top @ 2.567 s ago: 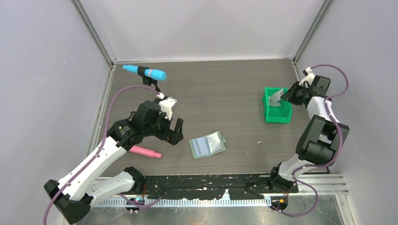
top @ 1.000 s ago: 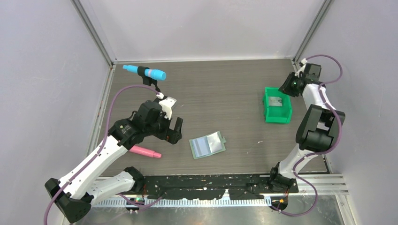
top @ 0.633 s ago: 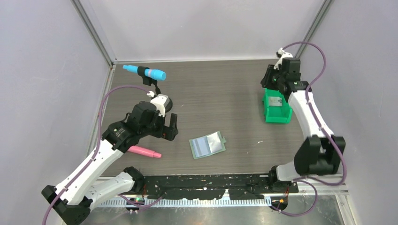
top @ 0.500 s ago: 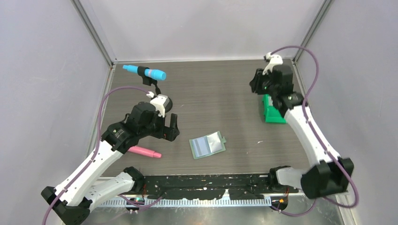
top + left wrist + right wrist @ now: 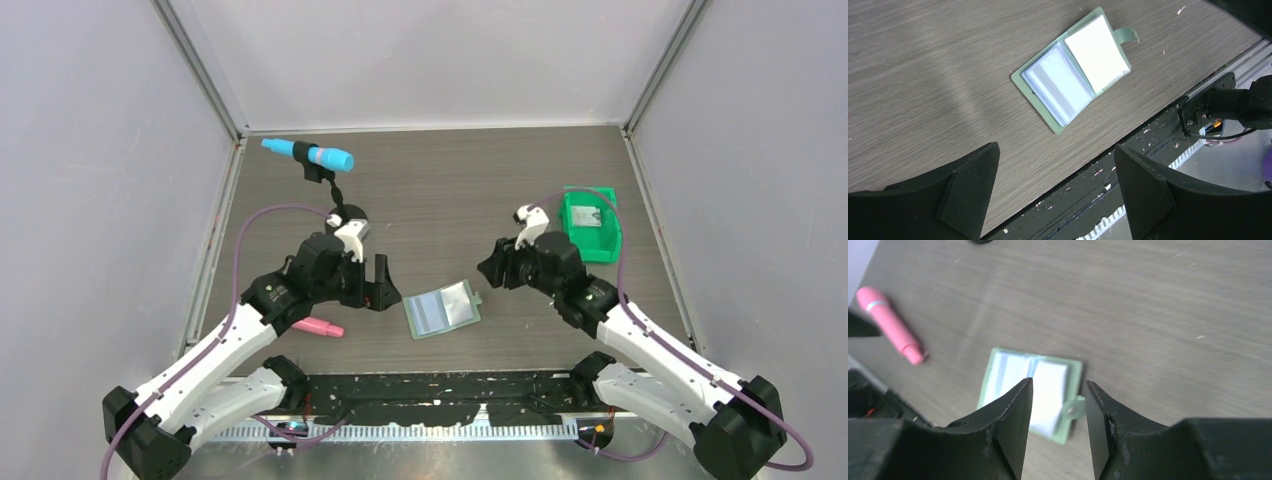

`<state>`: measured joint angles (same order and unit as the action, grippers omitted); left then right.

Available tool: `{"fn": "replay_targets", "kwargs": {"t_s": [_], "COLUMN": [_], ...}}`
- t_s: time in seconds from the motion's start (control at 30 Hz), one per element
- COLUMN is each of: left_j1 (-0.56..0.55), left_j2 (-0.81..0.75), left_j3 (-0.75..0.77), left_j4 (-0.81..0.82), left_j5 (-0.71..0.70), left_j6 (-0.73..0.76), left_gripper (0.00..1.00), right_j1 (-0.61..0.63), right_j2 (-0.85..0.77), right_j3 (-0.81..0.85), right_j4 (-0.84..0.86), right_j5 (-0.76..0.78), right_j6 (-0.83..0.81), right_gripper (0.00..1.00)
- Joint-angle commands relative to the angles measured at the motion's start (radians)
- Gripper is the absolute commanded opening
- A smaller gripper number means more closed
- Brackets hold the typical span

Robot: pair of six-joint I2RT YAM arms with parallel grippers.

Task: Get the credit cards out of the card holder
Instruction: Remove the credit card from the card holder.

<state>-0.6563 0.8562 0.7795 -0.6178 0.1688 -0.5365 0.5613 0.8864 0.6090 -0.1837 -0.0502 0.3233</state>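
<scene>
The card holder [image 5: 441, 308] lies open and flat on the table, pale green with two see-through panels. In the left wrist view the card holder [image 5: 1075, 75] shows a card with a grey stripe [image 5: 1058, 87] in one panel and a white card [image 5: 1096, 50] in the other. My left gripper [image 5: 380, 285] is open and empty, just left of the holder. My right gripper [image 5: 497, 268] is open and empty, just right of and above the holder; its fingers frame the holder's tab edge [image 5: 1068, 407]. One pale card [image 5: 588, 217] lies in the green bin.
The bright green bin [image 5: 603, 243] stands at the right. A pink marker [image 5: 318, 327] lies left of the holder, also in the right wrist view [image 5: 890, 327]. A blue marker on a black stand [image 5: 308, 154] is at the back left. The black front rail [image 5: 1168, 130] runs below the holder.
My right arm has swung from the green bin down and left to the holder's right side, leaving a card in the bin. My left gripper has shifted slightly right toward the holder.
</scene>
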Motion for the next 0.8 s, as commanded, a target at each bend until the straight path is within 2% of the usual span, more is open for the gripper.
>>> {"fn": "replay_targets", "kwargs": {"t_s": [0.0, 0.13, 0.23, 0.37, 0.43, 0.47, 0.6, 0.77], "left_j1": [0.003, 0.003, 0.003, 0.003, 0.004, 0.003, 0.003, 0.004], "left_j2": [0.006, 0.016, 0.034, 0.063, 0.059, 0.050, -0.008, -0.104], "left_j3": [-0.076, -0.170, -0.215, -0.236, -0.240, -0.238, -0.209, -0.162], "left_j4": [0.177, 0.292, 0.367, 0.386, 0.368, 0.352, 0.247, 0.121], "left_j5": [0.042, 0.056, 0.072, 0.057, 0.028, 0.013, -0.081, -0.221], "left_j6": [-0.059, -0.104, -0.125, -0.129, -0.114, -0.104, -0.069, -0.050], "left_gripper": [0.87, 0.85, 0.83, 0.80, 0.80, 0.81, 0.84, 0.85], "right_j1": [0.085, 0.146, 0.179, 0.236, 0.292, 0.338, 0.469, 0.571], "right_j2": [-0.043, -0.045, -0.024, 0.030, 0.071, 0.103, 0.218, 0.380], "right_j3": [-0.089, -0.155, -0.178, -0.183, -0.151, -0.135, -0.029, 0.109], "right_j4": [0.173, 0.262, 0.297, 0.350, 0.324, 0.305, 0.203, 0.116], "right_j5": [-0.056, -0.051, -0.033, -0.016, 0.030, 0.111, 0.269, 0.405], "right_j6": [0.206, 0.311, 0.333, 0.359, 0.355, 0.353, 0.337, 0.305], "right_gripper": [0.51, 0.52, 0.50, 0.47, 0.48, 0.50, 0.55, 0.61]}}
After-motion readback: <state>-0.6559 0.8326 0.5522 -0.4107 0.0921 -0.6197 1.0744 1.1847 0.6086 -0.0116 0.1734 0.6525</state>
